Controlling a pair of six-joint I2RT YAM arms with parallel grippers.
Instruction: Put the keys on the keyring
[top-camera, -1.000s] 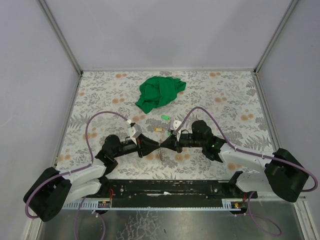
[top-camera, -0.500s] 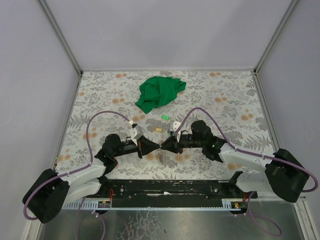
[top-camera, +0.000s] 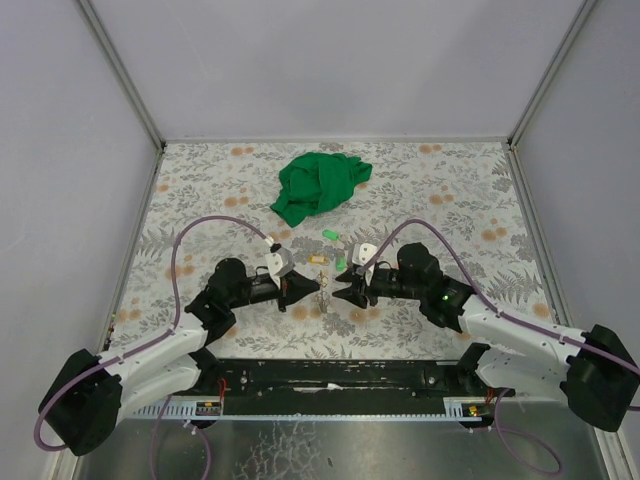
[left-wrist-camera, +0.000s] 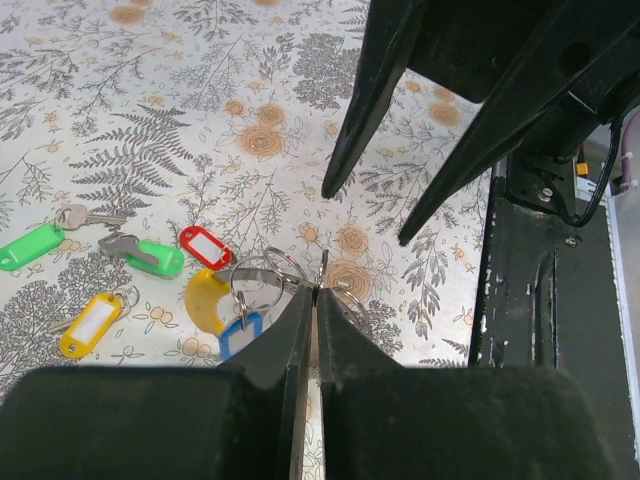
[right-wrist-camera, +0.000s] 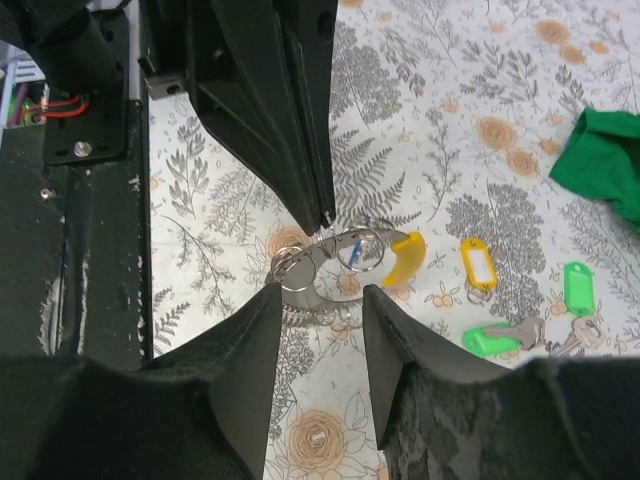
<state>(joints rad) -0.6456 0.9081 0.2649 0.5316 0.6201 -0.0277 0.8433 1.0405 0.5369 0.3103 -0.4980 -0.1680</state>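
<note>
My left gripper (top-camera: 317, 287) is shut on the thin silvery keyring (left-wrist-camera: 268, 272) and pinches its wire at the fingertips (left-wrist-camera: 316, 292), a little above the table. A blue-tagged key (left-wrist-camera: 240, 333) hangs on the loop beside a yellow curved piece (left-wrist-camera: 205, 300). My right gripper (top-camera: 339, 289) is open and empty, its tips just short of the ring (right-wrist-camera: 305, 268). Loose keys lie beyond: a red tag (left-wrist-camera: 205, 245), green tags (left-wrist-camera: 155, 257) (left-wrist-camera: 30, 245) and a yellow tag (left-wrist-camera: 88, 323).
A crumpled green cloth (top-camera: 318, 185) lies at the back middle of the floral table. The black and metal base rail (top-camera: 330, 378) runs along the near edge under both arms. Grey walls close in the left, right and back.
My right gripper has opened and drawn back to the right, away from the left fingertips. My left gripper has closed on the keyring and has shifted slightly.
</note>
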